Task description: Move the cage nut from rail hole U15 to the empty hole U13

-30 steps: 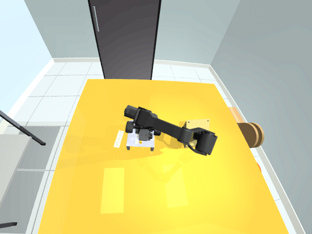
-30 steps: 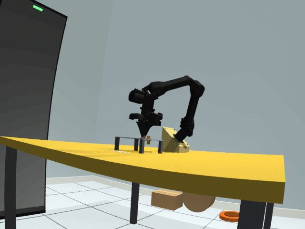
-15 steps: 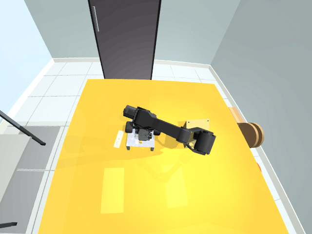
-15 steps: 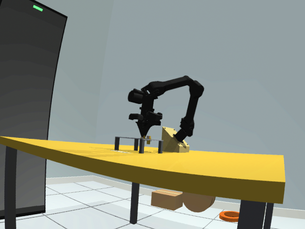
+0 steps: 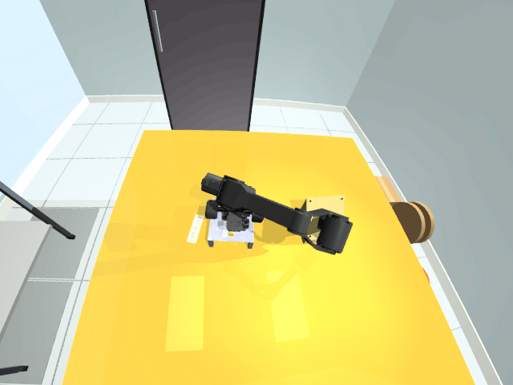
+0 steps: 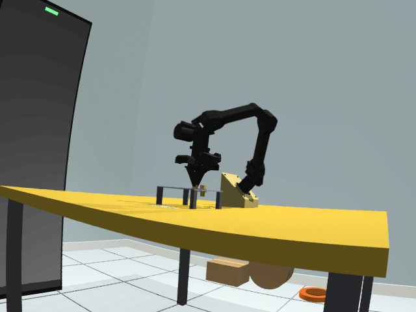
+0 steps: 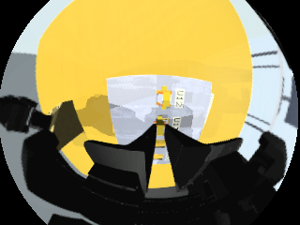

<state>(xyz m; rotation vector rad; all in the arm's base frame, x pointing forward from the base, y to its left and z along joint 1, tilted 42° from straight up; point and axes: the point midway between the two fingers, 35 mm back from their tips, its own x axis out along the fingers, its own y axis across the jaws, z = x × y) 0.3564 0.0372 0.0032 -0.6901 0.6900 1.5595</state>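
The rail plate (image 5: 215, 237) (image 6: 173, 187) (image 7: 127, 89) is a pale plate on dark legs. My gripper (image 6: 195, 186) (image 7: 160, 124) points down at the plate's row of holes, shut on a small yellow cage nut (image 7: 160, 118). The held nut is at about plate level, by the partly covered label after U12. I cannot tell whether it sits in that hole or square. Its spring wings are hidden. The other nut (image 5: 231, 233) (image 6: 202, 190) (image 7: 165, 97) stands at the U12 label, apart from my fingertips. More yellow shows between the fingers; the arm hides the fingertips in the top view.
A slanted tan block (image 5: 325, 203) (image 6: 231, 194) stands beside the rail plate, near the arm's base. A white printed strip (image 5: 194, 228) lies on the yellow table (image 5: 232, 306) (image 6: 302, 225) on the plate's other side. The plate's legs (image 6: 192, 199) stand at its corners.
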